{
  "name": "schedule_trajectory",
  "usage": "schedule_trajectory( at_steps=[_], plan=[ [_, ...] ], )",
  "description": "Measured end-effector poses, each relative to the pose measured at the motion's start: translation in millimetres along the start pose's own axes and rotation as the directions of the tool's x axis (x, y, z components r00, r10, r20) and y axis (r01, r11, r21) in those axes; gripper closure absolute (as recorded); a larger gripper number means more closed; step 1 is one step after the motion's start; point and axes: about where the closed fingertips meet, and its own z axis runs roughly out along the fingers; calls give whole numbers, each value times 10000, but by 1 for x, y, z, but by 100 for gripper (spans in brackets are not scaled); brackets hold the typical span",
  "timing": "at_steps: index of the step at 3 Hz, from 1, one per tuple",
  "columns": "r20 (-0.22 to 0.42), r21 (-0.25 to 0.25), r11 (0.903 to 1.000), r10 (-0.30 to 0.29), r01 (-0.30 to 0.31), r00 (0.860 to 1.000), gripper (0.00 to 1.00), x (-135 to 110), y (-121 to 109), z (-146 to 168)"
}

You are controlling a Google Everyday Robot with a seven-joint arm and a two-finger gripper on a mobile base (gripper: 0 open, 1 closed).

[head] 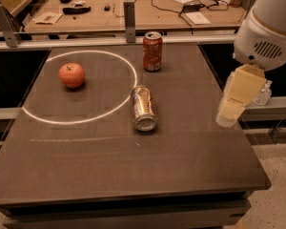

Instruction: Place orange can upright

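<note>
The orange can (pixel 143 108) lies on its side near the middle of the dark table (pixel 133 175), its silver end facing the front edge, on the white ring's right rim. My gripper (pixel 229 116), pale cream under a white arm housing (pixel 269 27), hangs over the table's right edge, well right of the can and apart from it. It holds nothing that I can see.
A darker red-orange can (pixel 152 51) stands upright at the back of the table. A red apple (pixel 72 75) sits inside the white painted ring (pixel 43 120) at the left. A cluttered workbench (pixel 133 8) stands behind a metal rail.
</note>
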Motion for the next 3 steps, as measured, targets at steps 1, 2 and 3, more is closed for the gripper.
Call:
schedule_trajectory(
  at_steps=[1,2,3],
  plan=[
    [193,-177,9849,1727,-1724,9848,0,-3,1,10],
    [791,6,9553,2948,-2958,9523,0,-7,7,16],
    [1498,634,9322,3441,-3563,9269,0,-18,8,20]
  ],
)
